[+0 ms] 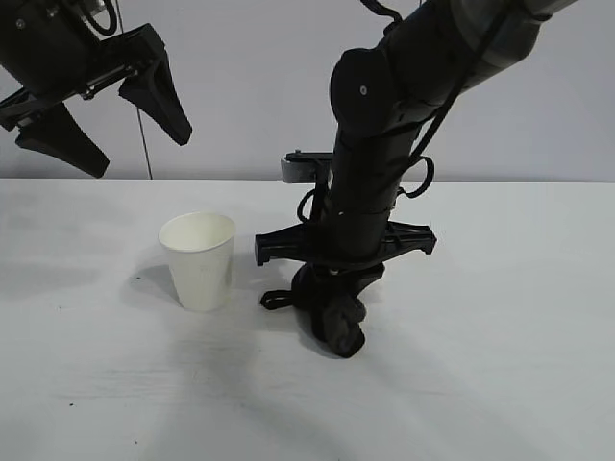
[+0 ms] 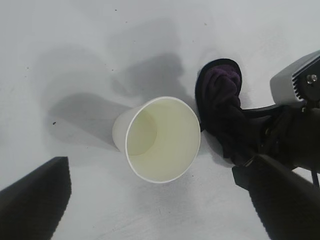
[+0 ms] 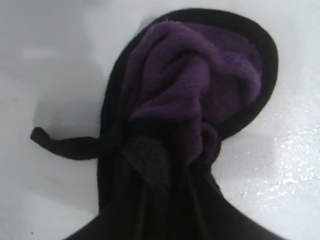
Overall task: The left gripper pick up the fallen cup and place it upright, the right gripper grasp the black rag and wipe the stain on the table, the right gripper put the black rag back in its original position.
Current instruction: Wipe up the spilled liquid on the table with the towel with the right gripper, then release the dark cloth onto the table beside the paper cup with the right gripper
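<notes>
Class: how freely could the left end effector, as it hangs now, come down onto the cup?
Probably freely. The left end effector hangs open above the upright cup, with nothing between them. The right end effector, holding the rag, stands close beside the cup.

Cup (image 1: 199,259): white paper, upright on table (image 1: 500,288). Black rag (image 1: 336,322) with purple patches, bunched, pressed to table just beside cup.

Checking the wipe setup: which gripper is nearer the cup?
Right. The right gripper is down beside the cup, shut on the black rag; the left gripper hangs open above it.
</notes>
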Tool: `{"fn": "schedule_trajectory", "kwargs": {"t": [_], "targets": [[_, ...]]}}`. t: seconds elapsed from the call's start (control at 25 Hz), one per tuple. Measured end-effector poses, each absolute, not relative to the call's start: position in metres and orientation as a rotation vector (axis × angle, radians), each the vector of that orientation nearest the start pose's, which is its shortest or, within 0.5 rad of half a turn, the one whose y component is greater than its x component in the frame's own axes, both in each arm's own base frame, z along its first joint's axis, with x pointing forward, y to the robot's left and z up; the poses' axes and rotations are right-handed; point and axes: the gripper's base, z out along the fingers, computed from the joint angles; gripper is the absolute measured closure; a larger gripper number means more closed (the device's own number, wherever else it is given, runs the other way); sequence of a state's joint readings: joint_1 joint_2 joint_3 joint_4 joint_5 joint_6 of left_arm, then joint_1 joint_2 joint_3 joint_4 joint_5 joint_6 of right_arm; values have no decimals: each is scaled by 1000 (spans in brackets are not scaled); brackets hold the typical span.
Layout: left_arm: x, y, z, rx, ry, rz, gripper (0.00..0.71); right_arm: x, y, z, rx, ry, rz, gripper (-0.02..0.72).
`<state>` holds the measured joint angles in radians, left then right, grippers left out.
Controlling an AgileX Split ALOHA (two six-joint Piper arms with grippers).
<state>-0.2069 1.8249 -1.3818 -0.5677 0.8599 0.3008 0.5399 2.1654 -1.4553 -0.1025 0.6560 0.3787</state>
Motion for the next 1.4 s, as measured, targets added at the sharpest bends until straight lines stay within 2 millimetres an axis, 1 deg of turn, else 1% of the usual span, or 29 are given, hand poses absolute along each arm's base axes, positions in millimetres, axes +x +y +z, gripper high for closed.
{"fn": "schedule_trajectory", "kwargs": {"t": [0.12,0.28,0.44,0.52,0.72,0.88,0.92,0.96,1.0,1.04,1.12,1.16,1.2,1.28,1.4], "targets": [[371,-116,245,281,2685,-658,16,383,201,120,-289,2822,43,601],[371,-116,245,281,2685,-658,16,398,170,120,-207,2824,-7,601],[371,-116,245,281,2685,-658,16,407,142,120,-144,2843,-47,601],[371,-116,245,281,2685,-658,16,409,132,121,-133,2853,-56,601],[371,-116,245,282,2685,-657,16,408,119,129,-85,2890,-25,601],[371,-116,245,282,2684,-657,16,404,117,145,-86,2899,26,599],[371,-116,245,282,2684,-657,16,403,118,151,-84,2893,38,587],[371,-116,245,282,2684,-657,16,402,118,156,-79,2889,46,547],[371,-116,245,282,2684,-657,16,400,118,163,-74,2880,55,474],[371,-116,245,282,2684,-657,16,399,117,169,-72,2871,60,390],[371,-116,245,282,2684,-657,16,397,117,178,-73,2865,62,169],[371,-116,245,282,2684,-657,16,396,116,181,-73,2865,64,104],[371,-116,245,282,2684,-657,16,395,116,183,-70,2866,67,71],[371,-116,245,282,2684,-657,16,393,117,187,-61,2870,79,31],[371,-116,245,282,2684,-657,16,391,118,197,-34,2855,126,17]]}}
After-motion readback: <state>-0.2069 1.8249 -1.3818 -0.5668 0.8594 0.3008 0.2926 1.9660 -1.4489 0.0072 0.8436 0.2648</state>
